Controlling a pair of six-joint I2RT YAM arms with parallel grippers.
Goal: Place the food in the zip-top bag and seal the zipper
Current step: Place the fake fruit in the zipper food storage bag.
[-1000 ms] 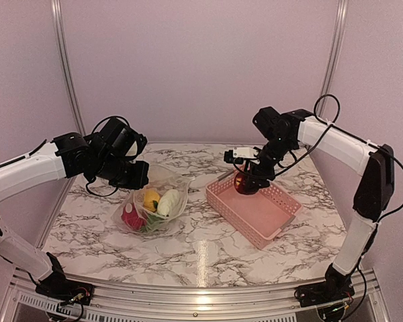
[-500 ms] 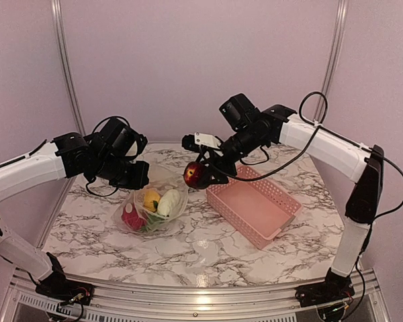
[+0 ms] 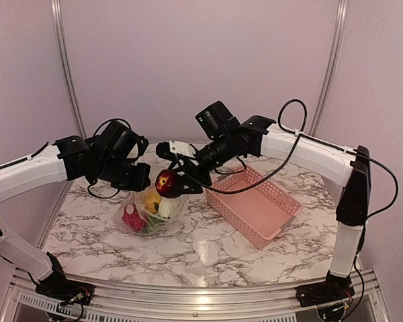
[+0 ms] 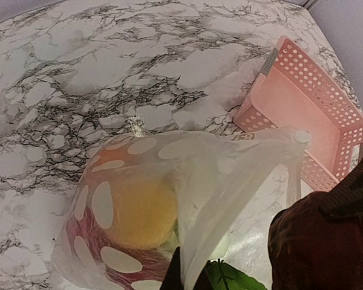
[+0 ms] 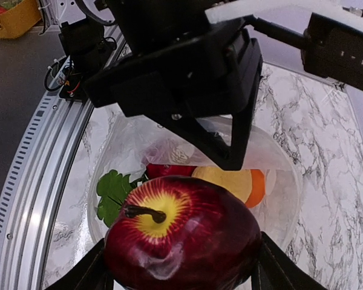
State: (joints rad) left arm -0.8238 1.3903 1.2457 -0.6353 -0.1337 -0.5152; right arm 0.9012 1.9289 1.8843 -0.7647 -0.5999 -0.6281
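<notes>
- Food update: I've swung the red apple (image 3: 166, 182) out of the pink basket (image 3: 258, 211). The right gripper (image 3: 169, 181) clamps it over the zip-top bag (image 3: 126, 201).
- Left gripper (image 3: 138, 178), jaws closed, pinches the bag's mouth up, left of the tabletop (image 3: 208, 251) centre.
- Next I'd release it; sealing remains.

**No lettering can be read in any view.**
The bag (image 4: 139, 199) bears only printed white dots, which form a pattern and not words. The apple (image 5: 187, 235) shows plain red and yellow skin. The pink basket (image 3: 282, 208), near the table's right edge, has only rows of holes in its walls. A white plate (image 3: 181, 147) on the right wrist is too small in the top view to show any mark. In the right wrist view, small pale specks on the black housing (image 5: 345, 54) at the upper right are too blurred to make out.
</notes>
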